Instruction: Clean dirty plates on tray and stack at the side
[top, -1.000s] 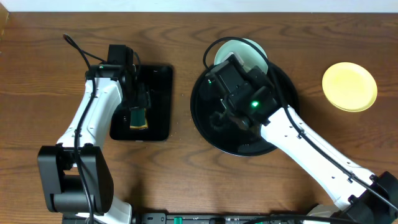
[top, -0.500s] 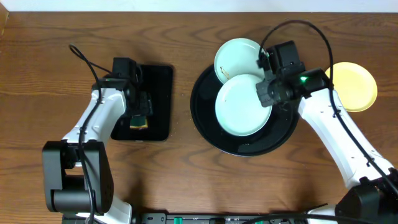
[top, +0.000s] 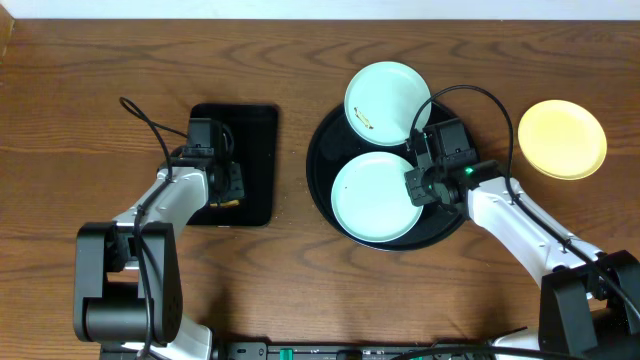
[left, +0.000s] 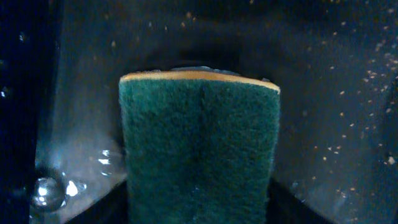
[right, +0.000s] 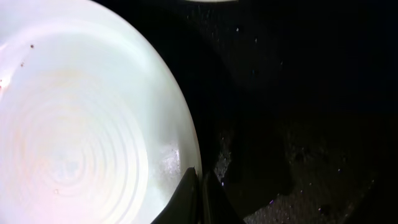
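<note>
The round black tray (top: 448, 215) holds a pale mint-white plate (top: 372, 197) in its middle. My right gripper (top: 416, 186) is shut on that plate's right rim; in the right wrist view the rim (right: 186, 134) runs between the fingers (right: 189, 196). A second mint plate (top: 388, 92) with a brown smudge rests over the tray's far rim. A yellow plate (top: 562, 138) lies on the table to the right. My left gripper (top: 226, 186) is down in the rectangular tray, its fingers closing on both sides of a green sponge (left: 199, 149).
The small rectangular black tray (top: 255, 130) lies left of the round tray; it is wet, with droplets (left: 48, 191) and crumbs. Bare wooden table (top: 300, 290) runs between the two trays and along the front.
My right gripper has pulled the mint plate toward the near left of the tray. The left gripper has dropped lower over the sponge and its jaws have narrowed around it.
</note>
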